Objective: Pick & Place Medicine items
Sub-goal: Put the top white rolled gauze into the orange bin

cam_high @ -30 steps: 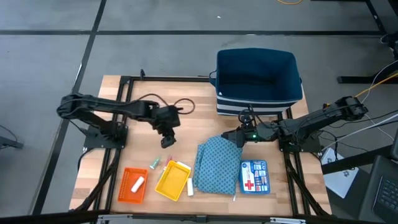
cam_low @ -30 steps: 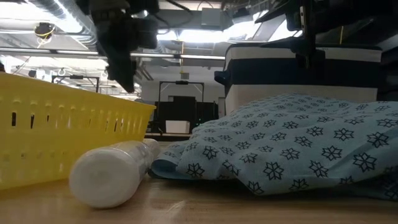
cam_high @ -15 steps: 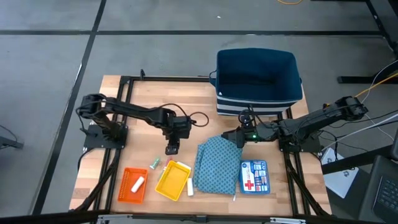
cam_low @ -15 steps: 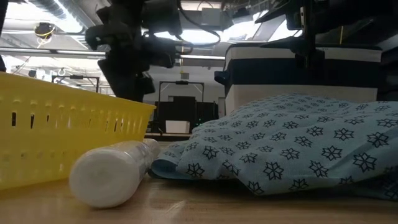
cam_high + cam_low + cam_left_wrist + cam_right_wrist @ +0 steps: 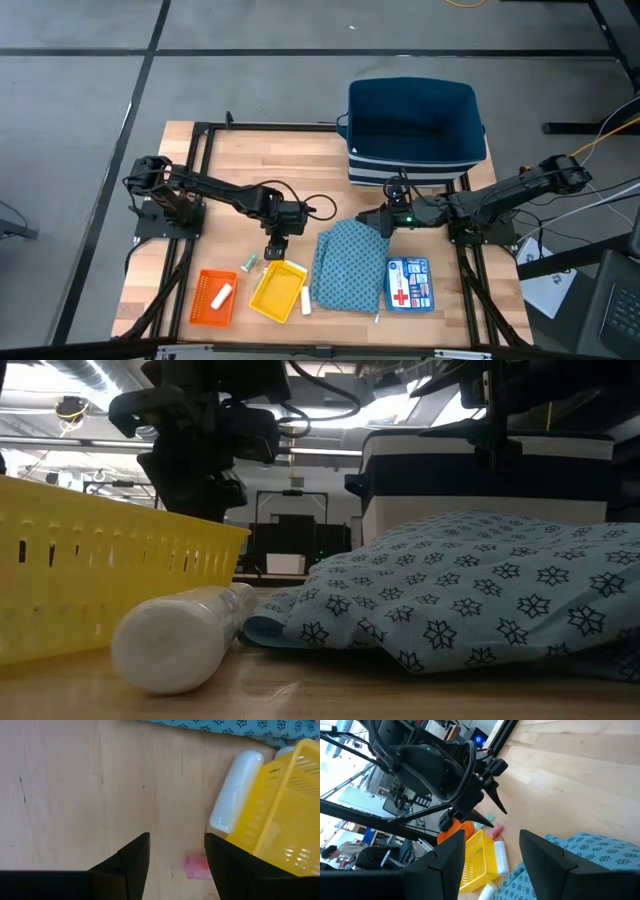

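The left gripper (image 5: pixel 275 250) is hovering with jaws open and empty above the pinkish-red stick (image 5: pixel 196 867), which is lying on the wooden table (image 5: pixel 240 160) just beside the yellow basket (image 5: pixel 277 290). The right gripper (image 5: pixel 372 221) is waiting by the blue patterned cloth (image 5: pixel 348 265), jaws parted, holding nothing.

Risks, as judged: a finger is likely landing on the basket wall and shoving or tipping it; the thin stick may be rolling away or slipping out of a shallow pinch.

Obscured: only one end of the stick is showing past the fingers. The white tube (image 5: pixel 233 798) is pressing against the basket. The green piece (image 5: pixel 248 264) is too small to identify.
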